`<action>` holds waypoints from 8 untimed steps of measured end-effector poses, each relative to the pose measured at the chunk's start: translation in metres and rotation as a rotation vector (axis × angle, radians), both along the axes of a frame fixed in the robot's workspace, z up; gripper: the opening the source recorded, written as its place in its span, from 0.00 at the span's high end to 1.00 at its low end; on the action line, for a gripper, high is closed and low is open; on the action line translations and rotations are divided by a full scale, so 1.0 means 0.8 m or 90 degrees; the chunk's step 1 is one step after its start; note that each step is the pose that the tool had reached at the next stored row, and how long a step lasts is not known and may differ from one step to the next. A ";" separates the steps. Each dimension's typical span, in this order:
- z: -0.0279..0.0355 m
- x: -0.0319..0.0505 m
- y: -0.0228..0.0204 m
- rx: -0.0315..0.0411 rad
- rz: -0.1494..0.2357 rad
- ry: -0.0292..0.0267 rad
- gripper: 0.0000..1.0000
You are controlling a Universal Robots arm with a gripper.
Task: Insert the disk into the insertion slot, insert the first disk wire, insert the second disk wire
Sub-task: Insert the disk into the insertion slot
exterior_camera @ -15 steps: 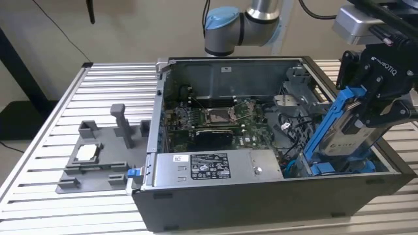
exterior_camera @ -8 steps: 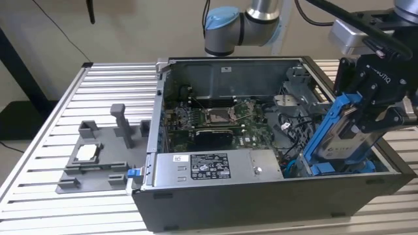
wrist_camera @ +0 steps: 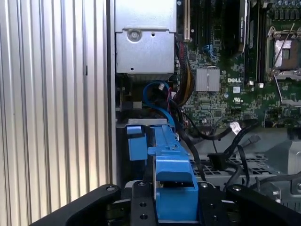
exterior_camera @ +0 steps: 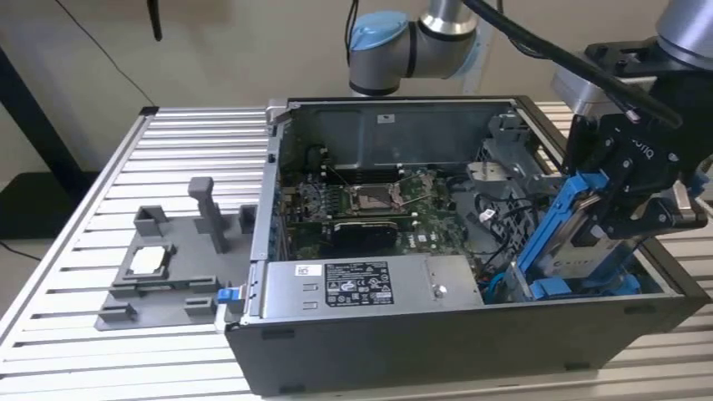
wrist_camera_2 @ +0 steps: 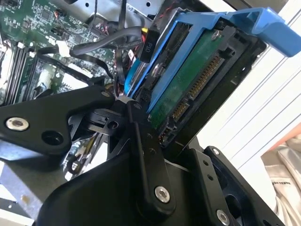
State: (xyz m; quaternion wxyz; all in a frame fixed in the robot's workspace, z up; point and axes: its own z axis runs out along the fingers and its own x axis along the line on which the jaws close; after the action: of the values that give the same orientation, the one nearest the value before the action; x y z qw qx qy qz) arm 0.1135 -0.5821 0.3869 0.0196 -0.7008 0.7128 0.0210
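Disk [exterior_camera: 566,219] clamped in the gripper [exterior_camera: 607,230], black fingers [wrist_camera: 89,207] closed tight against the two sides of its blue carrier [wrist_camera_2: 221,23]. Long axis steeply tilted rather than upright: upper end level with the fingers, lower end well below the tool, down in a corner of the open computer case [exterior_camera: 446,351]. Green circuit-board face, with rows of gold contacts, bare in the second wrist view; one narrow blue edge straight ahead of the fingers in the first wrist view. Insertion slot [exterior_camera: 548,289] directly beneath the tool, blue plastic edges at the disk's lower end, touching or just beside it; depth of entry impossible to tell.

Around the tool: black cables [wrist_camera_2: 94,44] bunched just beside the disk on the motherboard [exterior_camera: 368,209] side, some looping close to the carrier, nearest obstacle to the held part. Blue cable [wrist_camera: 155,94] curled ahead of the fingers, between the carrier and the silver power supply box [exterior_camera: 356,284]. Case wall close on the tool's outer side. Well apart from the gripper, outside the case, grey fixture [exterior_camera: 167,284] with upright posts on the slatted table [exterior_camera: 112,359], small square chip [exterior_camera: 150,261] lying on it.

Count: one disk, one slot, one gripper with two fingers, one case, one motherboard, one power supply box, one fixture, one chip, one blue cable; black cables several, too tangled for an exact number.
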 end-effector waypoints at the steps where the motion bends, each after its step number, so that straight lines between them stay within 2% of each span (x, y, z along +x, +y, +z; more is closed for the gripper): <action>1: -0.0020 0.000 0.0000 0.0001 0.000 0.0000 0.68; 8: -0.0092 0.000 0.0000 0.0008 0.000 0.0000 0.68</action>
State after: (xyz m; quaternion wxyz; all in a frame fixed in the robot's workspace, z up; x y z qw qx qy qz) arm 0.1136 -0.5821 0.3795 0.0200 -0.7008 0.7127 0.0215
